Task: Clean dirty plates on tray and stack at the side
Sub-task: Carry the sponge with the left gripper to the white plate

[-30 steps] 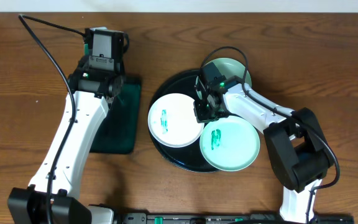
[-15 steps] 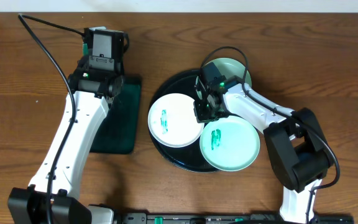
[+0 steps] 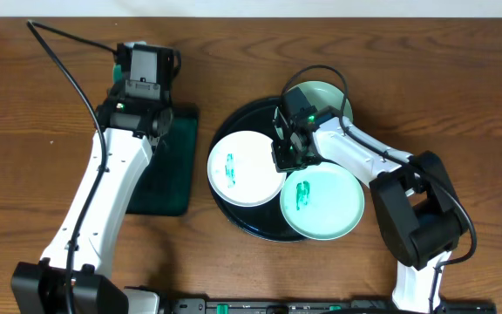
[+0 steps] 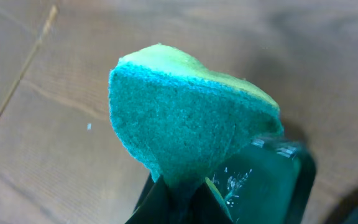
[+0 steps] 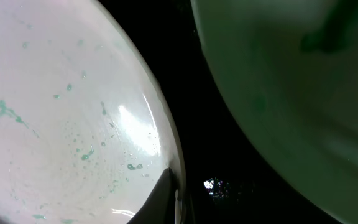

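Observation:
On the black tray [image 3: 253, 116] lie three plates. The white plate [image 3: 245, 167] at the left and the turquoise plate [image 3: 322, 202] at the front right carry green smears. A third, pale turquoise plate [image 3: 321, 98] lies at the back. My right gripper [image 3: 288, 157] is shut on the white plate's right rim [image 5: 166, 155], one dark finger [image 5: 165, 198] lying on its inner face. The left gripper [image 4: 182, 185] is shut on a green and yellow sponge [image 4: 179, 118], held above the wood near the dark green tray [image 4: 272, 180]. In the overhead view the sponge is hidden under the left wrist [image 3: 142, 83].
The rectangular dark green tray [image 3: 171, 179] lies left of the black tray, partly under my left arm. Brown wooden table [image 3: 460, 105] surrounds both. The right arm's elbow [image 3: 417, 209] hangs over the table right of the turquoise plate.

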Motion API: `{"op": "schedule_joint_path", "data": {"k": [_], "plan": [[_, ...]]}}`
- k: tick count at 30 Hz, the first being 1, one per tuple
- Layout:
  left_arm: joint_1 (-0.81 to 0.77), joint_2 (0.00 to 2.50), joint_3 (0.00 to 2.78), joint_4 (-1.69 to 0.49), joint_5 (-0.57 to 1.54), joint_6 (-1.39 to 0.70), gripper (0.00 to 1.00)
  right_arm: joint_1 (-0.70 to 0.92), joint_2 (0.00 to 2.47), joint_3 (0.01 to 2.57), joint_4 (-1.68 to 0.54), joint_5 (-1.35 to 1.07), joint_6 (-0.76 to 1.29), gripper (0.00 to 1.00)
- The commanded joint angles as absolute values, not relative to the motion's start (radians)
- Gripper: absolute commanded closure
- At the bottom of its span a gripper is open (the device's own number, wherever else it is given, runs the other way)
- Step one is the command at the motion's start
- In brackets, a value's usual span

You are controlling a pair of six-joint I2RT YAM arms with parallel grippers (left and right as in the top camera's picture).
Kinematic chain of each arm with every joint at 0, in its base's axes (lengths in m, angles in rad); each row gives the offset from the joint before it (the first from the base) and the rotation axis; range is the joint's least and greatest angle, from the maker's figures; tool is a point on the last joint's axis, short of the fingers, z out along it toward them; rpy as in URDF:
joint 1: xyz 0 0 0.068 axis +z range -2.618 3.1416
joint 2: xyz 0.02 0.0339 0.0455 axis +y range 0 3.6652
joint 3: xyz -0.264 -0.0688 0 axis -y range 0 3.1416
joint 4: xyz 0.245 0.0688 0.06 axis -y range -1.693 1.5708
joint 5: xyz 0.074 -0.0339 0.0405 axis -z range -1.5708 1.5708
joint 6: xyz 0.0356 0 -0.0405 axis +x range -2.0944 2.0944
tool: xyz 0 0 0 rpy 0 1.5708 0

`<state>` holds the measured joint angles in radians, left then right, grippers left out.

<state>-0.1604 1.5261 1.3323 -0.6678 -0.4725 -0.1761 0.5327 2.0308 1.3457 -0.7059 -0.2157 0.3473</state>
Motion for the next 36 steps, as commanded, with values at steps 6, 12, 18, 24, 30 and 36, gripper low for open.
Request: {"op": "schedule_joint_path", "data": {"k": [6, 12, 18, 24, 30, 36], "plan": [[-0.031, 1.635, 1.302, -0.852, -0.039, -0.257, 0.93, 0.53, 2.047, 1.333, -0.719, -0.218, 0.32, 0.97], [0.081, 1.733, 1.302, -0.912, 0.194, -0.257, 0.93, 0.532, 2.047, 1.333, -0.722, -0.218, 0.321, 0.98], [0.143, 1.763, 1.302, -0.935, 0.277, -0.272, 0.93, 0.532, 2.047, 1.333, -0.725, -0.218, 0.321, 0.98], [0.144, 1.763, 1.302, -0.937, 0.278, -0.263, 0.93, 0.532, 2.047, 1.333, -0.723, -0.218, 0.32, 0.98], [0.065, 1.758, 1.316, -0.936, 0.28, -0.237, 0.93, 0.532, 2.047, 1.333, -0.721, -0.218, 0.32, 0.98], [-0.115, 1.754, 1.327, -0.918, 0.279, -0.248, 0.93, 0.532, 2.047, 1.333, -0.714, -0.218, 0.32, 0.98]]}}
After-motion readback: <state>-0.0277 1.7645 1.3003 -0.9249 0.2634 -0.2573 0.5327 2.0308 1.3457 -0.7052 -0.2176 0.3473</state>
